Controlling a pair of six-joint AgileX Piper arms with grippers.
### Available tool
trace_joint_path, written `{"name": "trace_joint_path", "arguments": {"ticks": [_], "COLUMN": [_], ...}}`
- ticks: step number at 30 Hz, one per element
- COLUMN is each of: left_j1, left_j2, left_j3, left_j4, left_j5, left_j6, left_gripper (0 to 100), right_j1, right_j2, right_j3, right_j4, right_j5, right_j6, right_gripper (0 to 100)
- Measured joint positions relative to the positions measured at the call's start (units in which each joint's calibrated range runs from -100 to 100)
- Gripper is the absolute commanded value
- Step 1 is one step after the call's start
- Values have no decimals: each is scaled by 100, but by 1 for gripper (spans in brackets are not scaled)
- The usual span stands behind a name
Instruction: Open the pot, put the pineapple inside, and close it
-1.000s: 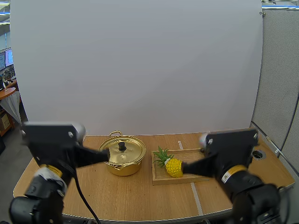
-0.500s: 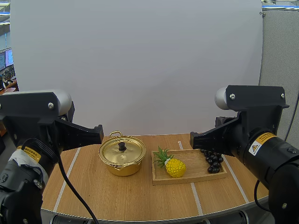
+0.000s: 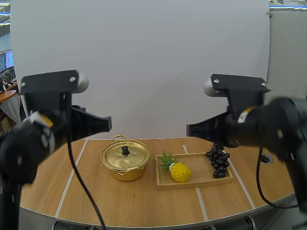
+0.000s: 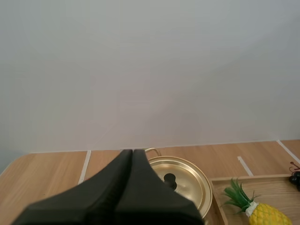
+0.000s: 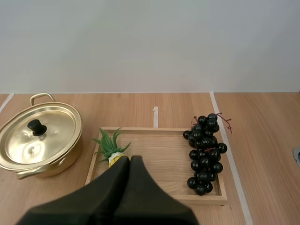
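Note:
A gold pot (image 3: 125, 160) with its lid on and a black knob (image 3: 125, 150) stands on the wooden table; it also shows past my left gripper (image 4: 131, 152) as the pot (image 4: 180, 180). A yellow pineapple (image 3: 176, 170) with green leaves lies on the left part of a wooden tray (image 3: 192, 184). My left gripper (image 3: 109, 125) hangs shut, high above and left of the pot. My right gripper (image 3: 188, 129) is shut too, high over the tray. From the right wrist, my right gripper (image 5: 129, 158) hides most of the pineapple (image 5: 111, 150), beside the pot (image 5: 40, 140).
A bunch of dark grapes (image 3: 218, 163) lies on the tray's right part, also seen as grapes (image 5: 205, 152) on the tray (image 5: 159, 187). White tape lines (image 3: 72, 172) cross the table. A white wall stands behind the table.
Both arms have risen a little, high above the table. The grippers now hang well above the pot and the tray. Pot, pineapple and grapes have not moved.

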Motion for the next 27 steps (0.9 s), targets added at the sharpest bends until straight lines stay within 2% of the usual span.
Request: {"name": "trace_joint_path", "arguments": {"ticks": [6, 8, 11, 12, 13, 15, 16, 18, 19, 20, 21, 22, 25, 26, 27], "left_j1": [0, 0, 0, 0, 0, 0, 0, 0, 0, 0, 0, 0, 0, 0, 0], "left_j2": [751, 1094, 1558, 1558, 1819, 2078, 2242, 2351, 2399, 2422, 2422, 2437, 2451, 2451, 2451], "left_j3": [-266, -329, -382, -382, -382, -382, -382, -382, -382, -382, -382, -382, -382, -382, -382], "left_j4": [0, 0, 0, 0, 0, 0, 0, 9, 9, 9, 9, 9, 9, 9, 13], "left_j5": [0, 0, 0, 0, 0, 0, 0, 0, 0, 0, 0, 0, 0, 0, 0], "left_j6": [35, 74, 133, 134, 145, 145, 145, 153, 153, 153, 153, 153, 153, 195, 290], "left_gripper": [1, 6, 21, 23, 35, 50, 62, 79, 89, 100, 100, 100, 100, 100, 100], "right_j1": [0, 0, 0, 0, 0, 0, 0, 0, 0, 0, 0, 0, 0, 0, 0], "right_j2": [968, 1223, 1593, 1618, 1738, 1843, 1863, 1892, 1892, 1892, 1892, 1892, 1892, 1892, 1892], "right_j3": [-43, -43, -43, -43, -43, -43, -43, -43, -43, -43, -43, -43, -43, -57, -57], "right_j4": [0, 0, 0, 0, 0, 0, 0, 0, 0, 0, 0, 0, 0, 0, 0], "right_j5": [77, 97, 118, 118, 118, 118, 118, 118, 118, 118, 118, 118, 118, 118, 118], "right_j6": [0, 0, 0, 0, 0, 0, 0, 0, 0, 0, 0, 0, 0, 0, 0], "right_gripper": [0, 0, 0, 0, 0, 0, 0, 3, 12, 27, 29, 47, 90, 100, 100]}}
